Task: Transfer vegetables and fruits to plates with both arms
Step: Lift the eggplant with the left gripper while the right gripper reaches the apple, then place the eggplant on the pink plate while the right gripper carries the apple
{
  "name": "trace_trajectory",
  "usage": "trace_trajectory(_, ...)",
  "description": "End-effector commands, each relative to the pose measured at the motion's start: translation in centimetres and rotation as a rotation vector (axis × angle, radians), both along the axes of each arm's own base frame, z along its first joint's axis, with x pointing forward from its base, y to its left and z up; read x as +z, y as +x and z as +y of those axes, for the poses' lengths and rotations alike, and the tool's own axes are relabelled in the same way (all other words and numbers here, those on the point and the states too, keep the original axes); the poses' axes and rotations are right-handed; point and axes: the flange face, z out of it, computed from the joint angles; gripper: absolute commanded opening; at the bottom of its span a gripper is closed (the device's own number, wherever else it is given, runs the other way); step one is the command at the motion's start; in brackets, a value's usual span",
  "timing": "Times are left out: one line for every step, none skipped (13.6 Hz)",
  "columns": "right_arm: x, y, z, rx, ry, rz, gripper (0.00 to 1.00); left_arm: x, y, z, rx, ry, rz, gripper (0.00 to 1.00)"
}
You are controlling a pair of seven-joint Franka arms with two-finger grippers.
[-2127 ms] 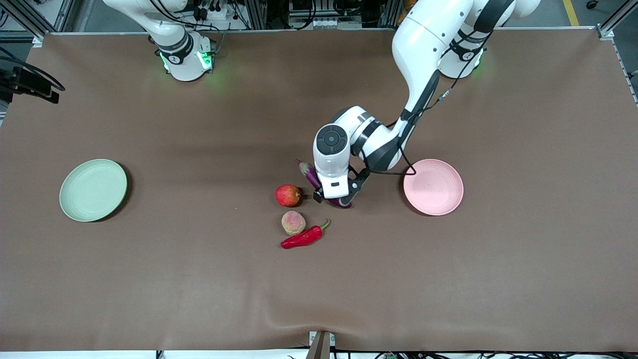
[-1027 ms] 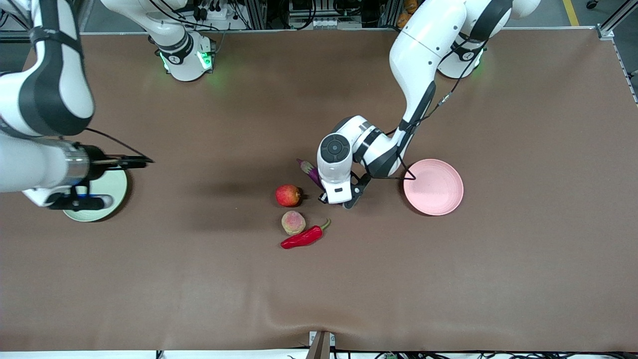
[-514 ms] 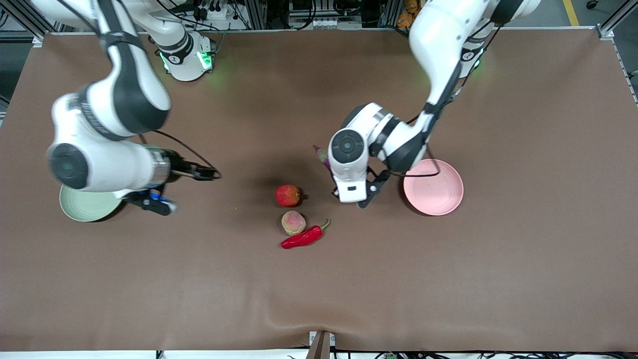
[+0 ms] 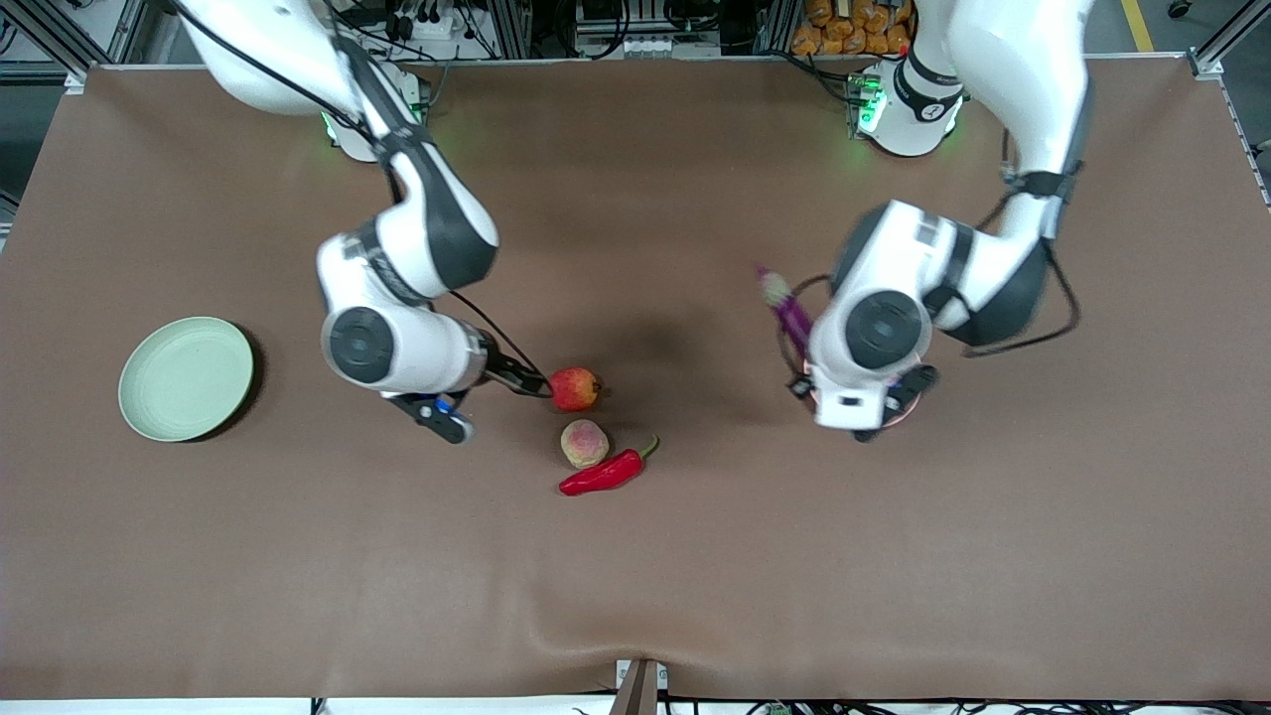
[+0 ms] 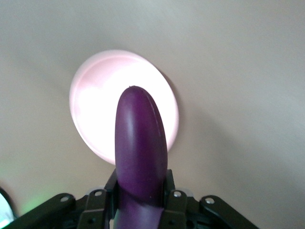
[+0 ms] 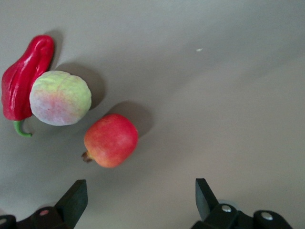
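- Front view: left gripper (image 4: 854, 397) up over the pink plate (image 4: 909, 417), which the wrist mostly hides; only a sliver of rim shows
- Eggplant (image 4: 786, 306) clamped in that gripper, long axis running from the gripper toward 11 o'clock, stem end sticking out clear of the wrist
- Right gripper (image 4: 477, 392) well above the table, beside the apple (image 4: 574, 388) only as seen in the picture; apple lies at 3 o'clock from it, just off the upper fingertip
- Peach (image 4: 584, 443) at 6 o'clock from the apple, near it; chili (image 4: 606, 474) against the peach, nearer the camera
- Green plate (image 4: 186, 377) bare, well apart toward the right arm's end
- Right arm is the nearer one to the three loose items
- Left wrist view: eggplant (image 5: 141, 157) pinched between both pads, blunt end pointing straight out over the pink plate (image 5: 95, 95); plate sits squarely under the tip, so I judge a straight drop should land it
- Right wrist view: right fingers (image 6: 74, 200) spread wide, holding nothing; apple (image 6: 111, 140) just ahead of the gap but offset toward one finger; peach (image 6: 60, 98) and chili (image 6: 24, 78) farther out, touching
- Next reach, I judge, turns on centring that gap on the apple
- No brand, label or writing readable in any view
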Motion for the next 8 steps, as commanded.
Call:
trace_trajectory(-2.0,0.2,1.4,-0.052,-0.004,-0.017,1.00,-1.0,-0.7,4.1,-0.169,-0.005,-0.052,0.08)
trace_trajectory(-3.0,-0.1,2.4,-0.055,-0.007,-0.023,1.00,-1.2,-1.3,5.9,-0.244,-0.021,-0.089,0.08)
trace_trajectory(-4.0,0.0,2.8,-0.072,-0.008,-0.035,1.00,-1.7,-2.3,6.8,-0.328,-0.045,-0.114,0.08)
trace_trajectory(-5.1,-0.4,3.5,-0.073,-0.021,-0.039,1.00,-2.6,-2.9,7.4,-0.417,-0.068,-0.120,0.08)
trace_trajectory(-6.0,-0.7,4.0,-0.073,-0.031,-0.036,1.00,-3.4,-2.8,8.2,-0.500,-0.085,-0.118,0.08)
trace_trajectory(-6.8,-0.9,4.4,-0.072,-0.031,-0.044,1.00,-4.3,-2.8,8.4,-0.587,-0.100,-0.093,0.08)
trace_trajectory(-7.6,-1.2,4.7,-0.088,-0.031,-0.059,1.00,-5.2,-2.8,8.7,-0.657,-0.112,-0.064,0.08)
trace_trajectory(-8.5,-1.4,4.7,-0.101,-0.029,-0.076,1.00,-6.7,-2.8,8.9,-0.683,-0.120,-0.037,0.07)
